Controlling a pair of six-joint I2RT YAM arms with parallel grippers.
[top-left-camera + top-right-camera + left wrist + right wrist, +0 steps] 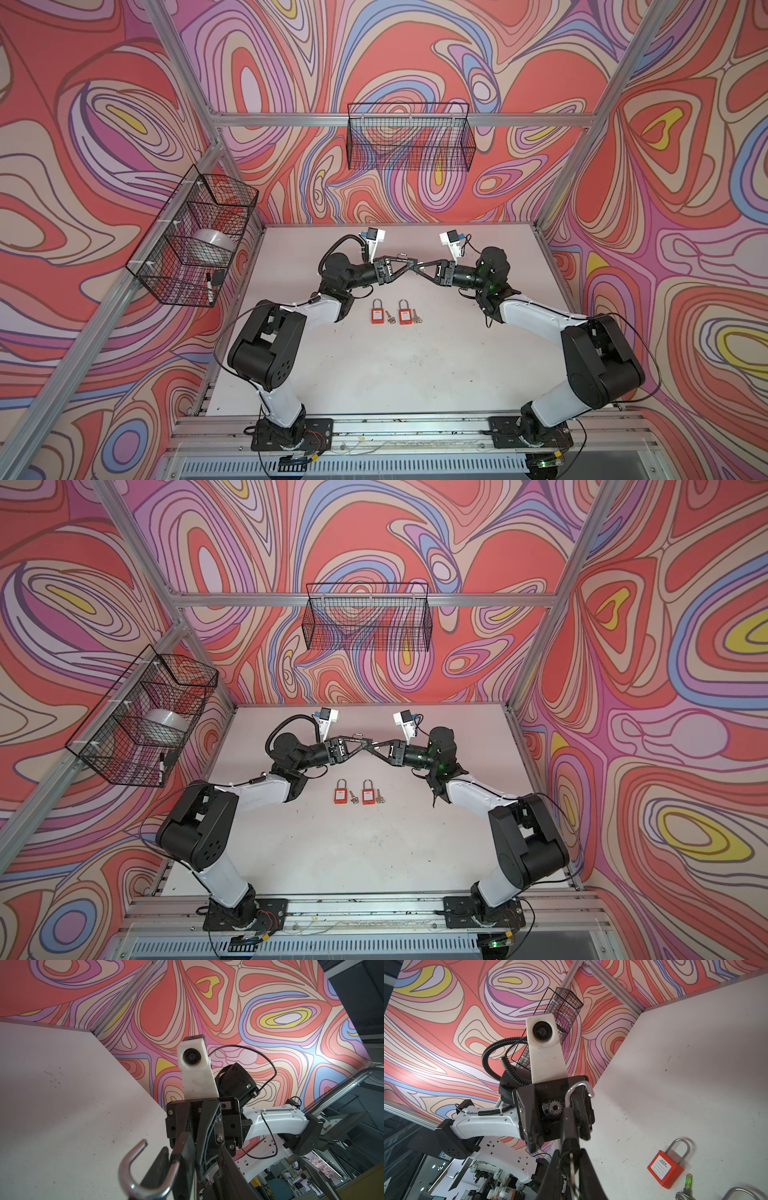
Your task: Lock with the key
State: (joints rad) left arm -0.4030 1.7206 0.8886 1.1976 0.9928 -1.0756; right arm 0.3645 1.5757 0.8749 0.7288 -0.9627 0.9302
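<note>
Above the back of the table my two grippers meet tip to tip around one padlock. Only its open silver shackle (401,254) (356,734) shows in both top views. In the left wrist view the shackle (133,1167) hooks free beside the dark lock body (185,1159). My left gripper (193,1159) (411,263) is open, and the body lies against one of its fingers (581,1113). My right gripper (570,1155) (417,268) is shut on the key (572,1164), a thin silver blade below the lock body (568,1124).
Two shut red padlocks (377,313) (404,313) lie mid-table, each with a key (389,318) (417,319) to its right. One red padlock (665,1169) shows in the right wrist view. Wire baskets hang on the back wall (409,137) and left wall (195,237).
</note>
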